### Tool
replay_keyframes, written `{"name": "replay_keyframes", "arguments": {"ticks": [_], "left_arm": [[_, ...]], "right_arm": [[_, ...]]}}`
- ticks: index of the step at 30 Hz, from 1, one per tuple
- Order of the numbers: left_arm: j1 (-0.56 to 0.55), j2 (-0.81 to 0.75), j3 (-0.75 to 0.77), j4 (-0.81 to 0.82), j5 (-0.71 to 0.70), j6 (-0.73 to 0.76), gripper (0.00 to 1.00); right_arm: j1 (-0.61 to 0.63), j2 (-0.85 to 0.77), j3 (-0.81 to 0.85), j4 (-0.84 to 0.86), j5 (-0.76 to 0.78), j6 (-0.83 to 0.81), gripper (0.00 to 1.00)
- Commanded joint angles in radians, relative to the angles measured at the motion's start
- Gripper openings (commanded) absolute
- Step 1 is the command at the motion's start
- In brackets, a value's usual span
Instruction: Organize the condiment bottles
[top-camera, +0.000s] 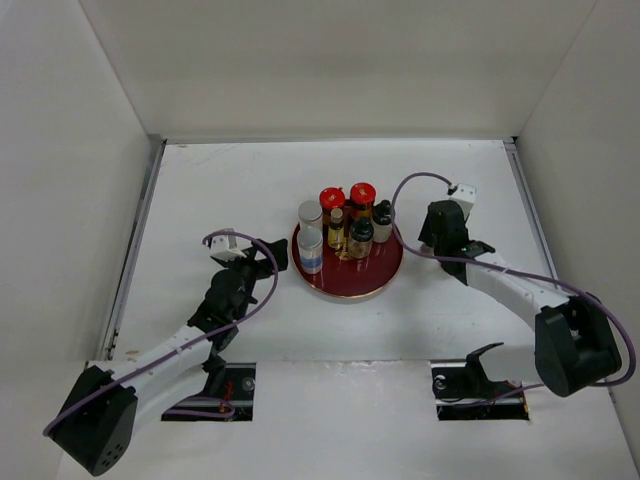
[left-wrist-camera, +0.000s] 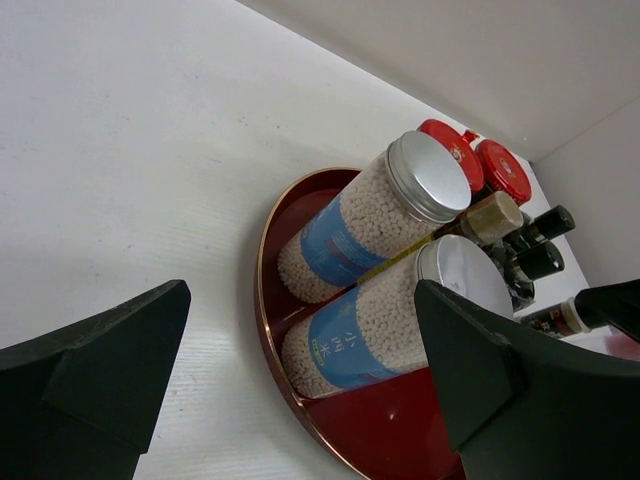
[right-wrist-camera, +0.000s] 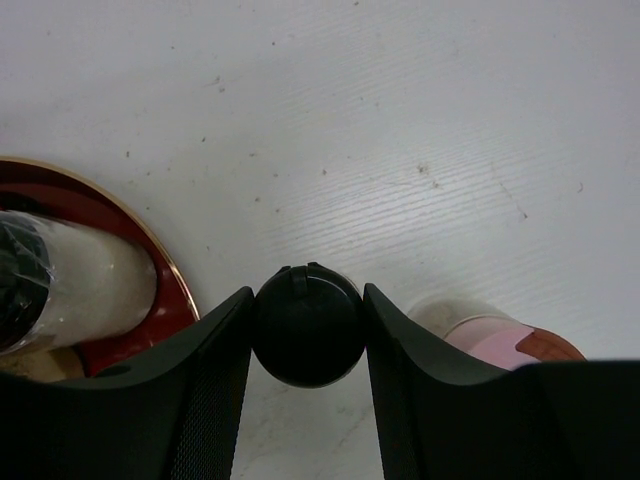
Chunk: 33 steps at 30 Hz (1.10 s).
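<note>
A round dark-red tray (top-camera: 385, 275) holds several condiment bottles: two silver-capped cylinders with blue labels (top-camera: 311, 248) (top-camera: 310, 213), two red-capped jars (top-camera: 332, 199) (top-camera: 362, 193) and black-capped glass bottles (top-camera: 360, 236). My left gripper (top-camera: 268, 254) is open and empty just left of the tray; in the left wrist view (left-wrist-camera: 300, 370) the nearer cylinder (left-wrist-camera: 370, 335) lies ahead between its fingers. My right gripper (top-camera: 440, 228) is right of the tray. In the right wrist view (right-wrist-camera: 307, 296) it is shut on a black-capped bottle (right-wrist-camera: 307, 330). A pink shaker (right-wrist-camera: 490, 342) stands beside it.
The tray's rim (right-wrist-camera: 150, 245) with a white black-capped bottle (right-wrist-camera: 85, 285) is just left of the right fingers. White walls enclose the table on the left, back and right. Bare white table (top-camera: 250, 180) lies behind and beside the tray.
</note>
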Motion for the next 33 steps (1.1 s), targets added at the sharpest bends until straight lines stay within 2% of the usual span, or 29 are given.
{"name": "replay_keyframes", "arguments": {"ticks": [1, 7, 10, 23, 33], "left_arm": [[-0.008, 0.011, 0.0, 0.049, 0.009, -0.008, 1.0], [-0.002, 0.011, -0.001, 0.051, 0.009, -0.008, 1.0], [-0.007, 0.016, 0.002, 0.052, 0.009, -0.008, 1.0], [-0.008, -0.03, -0.004, 0.038, 0.009, -0.008, 1.0], [-0.011, -0.019, -0.001, 0.04, 0.009, -0.01, 1.0]], "right_arm": [[0.038, -0.075, 0.05, 0.025, 0.065, -0.022, 0.39], [0.166, -0.19, 0.113, -0.077, 0.094, -0.025, 0.39], [0.222, -0.198, 0.135, -0.087, 0.078, -0.013, 0.39], [0.318, 0.041, 0.149, 0.057, 0.048, 0.021, 0.39], [0.334, 0.103, 0.132, 0.063, 0.063, 0.035, 0.42]]}}
